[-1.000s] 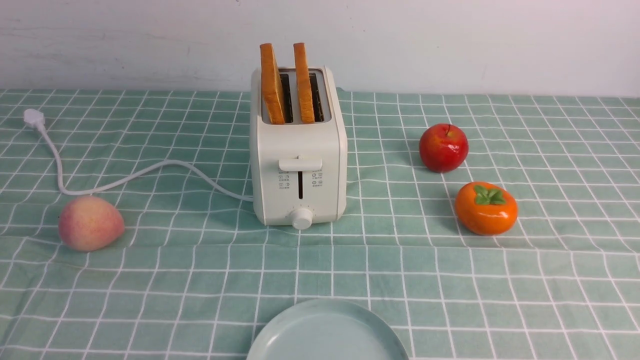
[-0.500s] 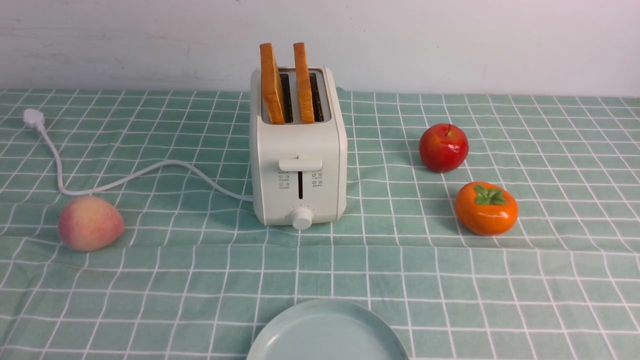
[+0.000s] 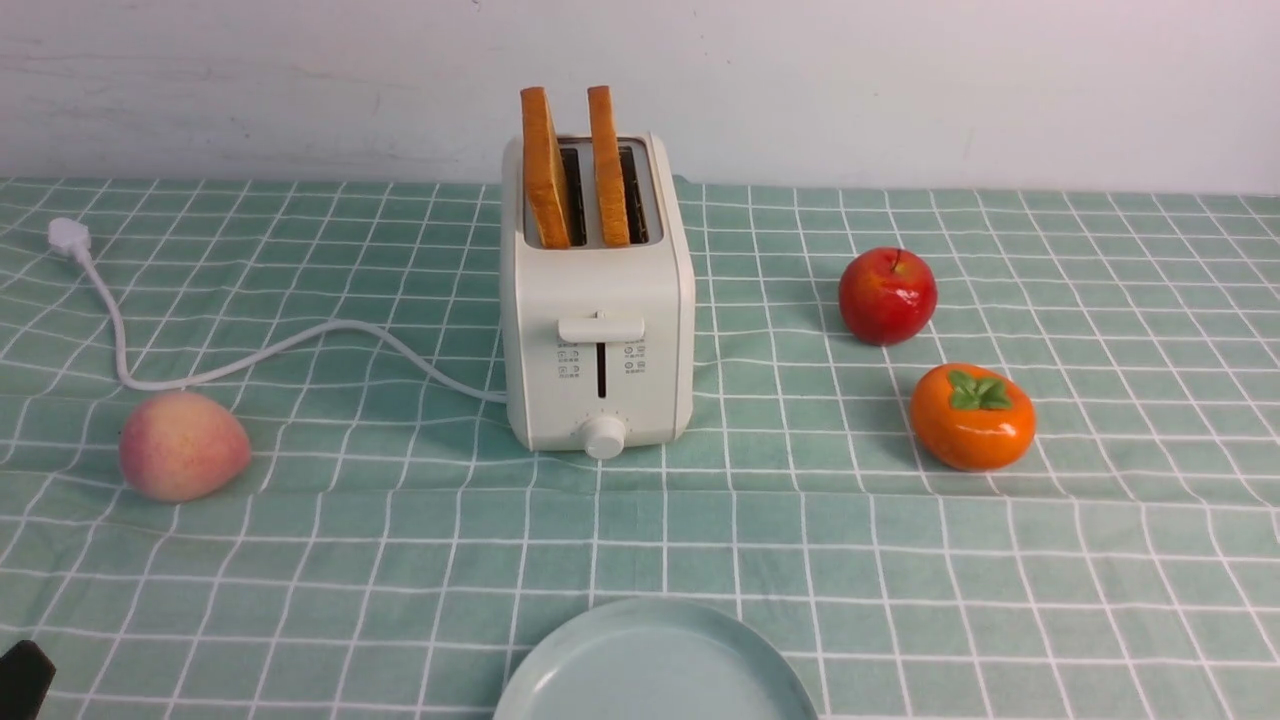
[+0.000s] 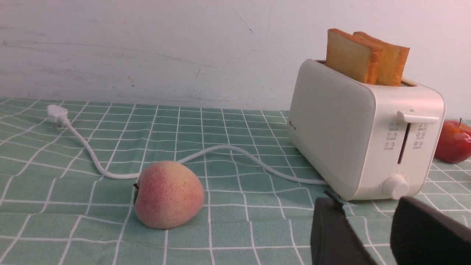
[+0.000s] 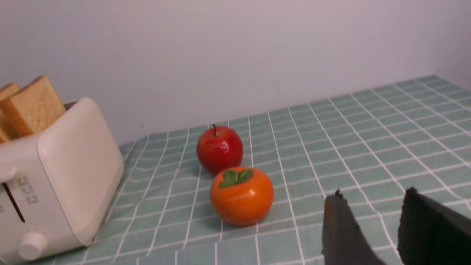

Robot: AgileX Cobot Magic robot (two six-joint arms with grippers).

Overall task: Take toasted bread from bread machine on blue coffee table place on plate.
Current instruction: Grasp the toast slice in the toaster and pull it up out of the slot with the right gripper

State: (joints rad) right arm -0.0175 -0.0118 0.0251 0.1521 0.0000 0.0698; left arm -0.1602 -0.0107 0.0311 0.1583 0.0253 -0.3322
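A dark shape (image 3: 22,678), probably our left arm, has just entered the near corner, so our reach is starting; the toast (image 3: 545,170) stands in the toaster (image 3: 600,300), left pincer (image 4: 366,209) and right pincer (image 5: 373,198) apart, empty.

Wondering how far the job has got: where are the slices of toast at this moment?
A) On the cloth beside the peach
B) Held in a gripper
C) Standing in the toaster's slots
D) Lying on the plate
C: both toast slices stand upright in the slots of the cream-white toaster, and none lies on the visible part of the pale blue-green plate.
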